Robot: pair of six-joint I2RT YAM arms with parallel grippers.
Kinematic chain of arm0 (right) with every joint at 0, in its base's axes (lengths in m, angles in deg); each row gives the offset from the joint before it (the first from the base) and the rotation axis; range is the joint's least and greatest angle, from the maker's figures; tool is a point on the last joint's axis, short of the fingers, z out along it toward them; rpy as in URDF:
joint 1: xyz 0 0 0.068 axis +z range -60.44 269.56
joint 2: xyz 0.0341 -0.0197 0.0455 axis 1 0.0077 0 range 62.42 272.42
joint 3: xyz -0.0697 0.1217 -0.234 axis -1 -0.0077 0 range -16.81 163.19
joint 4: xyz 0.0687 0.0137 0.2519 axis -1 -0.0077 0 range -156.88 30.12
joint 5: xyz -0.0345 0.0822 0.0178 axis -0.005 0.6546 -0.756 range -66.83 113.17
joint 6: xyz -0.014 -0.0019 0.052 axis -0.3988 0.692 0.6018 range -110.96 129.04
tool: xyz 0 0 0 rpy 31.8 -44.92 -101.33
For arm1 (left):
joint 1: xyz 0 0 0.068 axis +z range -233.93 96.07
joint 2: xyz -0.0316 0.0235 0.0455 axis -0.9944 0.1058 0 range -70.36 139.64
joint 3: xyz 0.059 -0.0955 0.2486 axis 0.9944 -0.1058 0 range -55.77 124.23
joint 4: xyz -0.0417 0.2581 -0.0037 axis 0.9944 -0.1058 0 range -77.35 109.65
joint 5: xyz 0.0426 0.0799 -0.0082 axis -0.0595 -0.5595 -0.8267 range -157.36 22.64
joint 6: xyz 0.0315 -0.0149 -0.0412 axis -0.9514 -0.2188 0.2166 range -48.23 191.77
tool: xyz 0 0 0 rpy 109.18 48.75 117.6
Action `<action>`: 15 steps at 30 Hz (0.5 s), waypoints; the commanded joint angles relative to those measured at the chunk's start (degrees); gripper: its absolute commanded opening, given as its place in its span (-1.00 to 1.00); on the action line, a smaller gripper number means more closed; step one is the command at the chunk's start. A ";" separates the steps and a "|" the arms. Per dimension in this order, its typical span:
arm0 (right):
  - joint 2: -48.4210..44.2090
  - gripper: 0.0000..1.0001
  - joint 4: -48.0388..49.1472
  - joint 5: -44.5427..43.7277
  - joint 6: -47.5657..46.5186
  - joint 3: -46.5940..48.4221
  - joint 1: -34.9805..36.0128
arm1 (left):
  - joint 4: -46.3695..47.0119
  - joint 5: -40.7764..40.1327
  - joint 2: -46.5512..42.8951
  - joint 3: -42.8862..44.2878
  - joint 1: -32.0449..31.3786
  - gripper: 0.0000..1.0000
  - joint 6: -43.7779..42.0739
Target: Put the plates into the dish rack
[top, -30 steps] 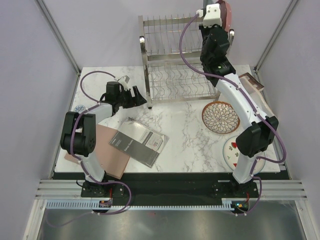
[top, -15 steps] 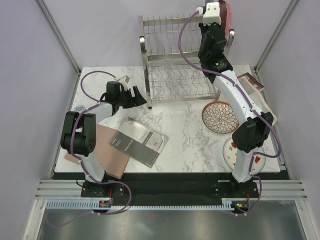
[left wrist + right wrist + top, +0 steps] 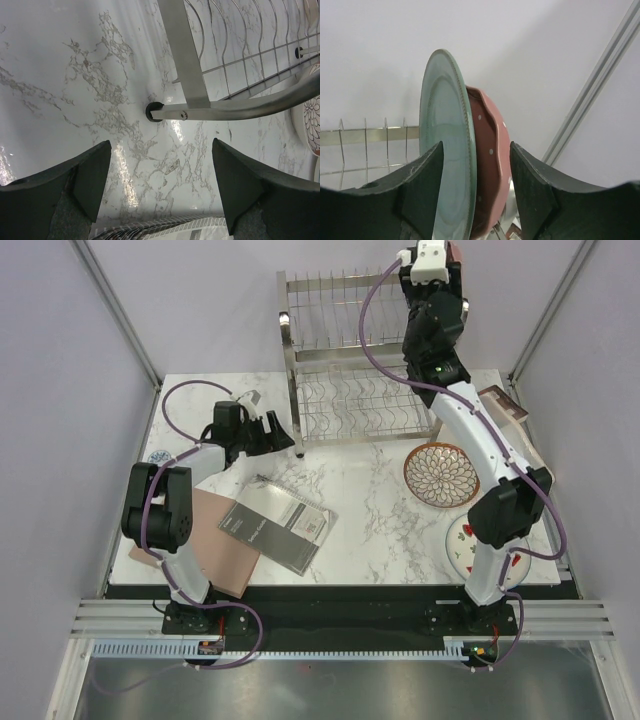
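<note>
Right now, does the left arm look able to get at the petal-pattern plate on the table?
Probably not easily. Bare table lies between the open left gripper and the petal-pattern plate, in front of the dish rack, but the plate sits on the right side beside the right arm, a long stretch across.

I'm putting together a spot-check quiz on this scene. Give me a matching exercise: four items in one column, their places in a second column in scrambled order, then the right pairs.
Things
1. grey-green plate
2. petal-pattern plate
3. strawberry plate
4. dark booklet

Places
A. flat on the table, half hidden by the right arm
B. lying partly over the brown board
C. upright in the dish rack, next to the pink dotted plate
D. flat on the table, just in front of the rack's right end

Pairs: 1-C, 2-D, 3-A, 4-B
</note>
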 commanded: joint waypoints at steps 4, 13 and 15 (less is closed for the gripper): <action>-11.90 0.29 6.64 0.52 -8.11 -9.10 4.89 | 0.15 -0.40 -1.34 7.12 -0.80 0.76 -1.65; -23.77 0.32 5.41 -3.25 -11.80 -16.05 5.87 | -0.82 -1.63 -0.01 15.39 -4.23 0.76 -7.36; -25.97 0.32 5.76 -3.35 -11.63 -17.20 3.59 | -0.91 -2.68 -0.45 15.48 -6.06 0.77 -9.20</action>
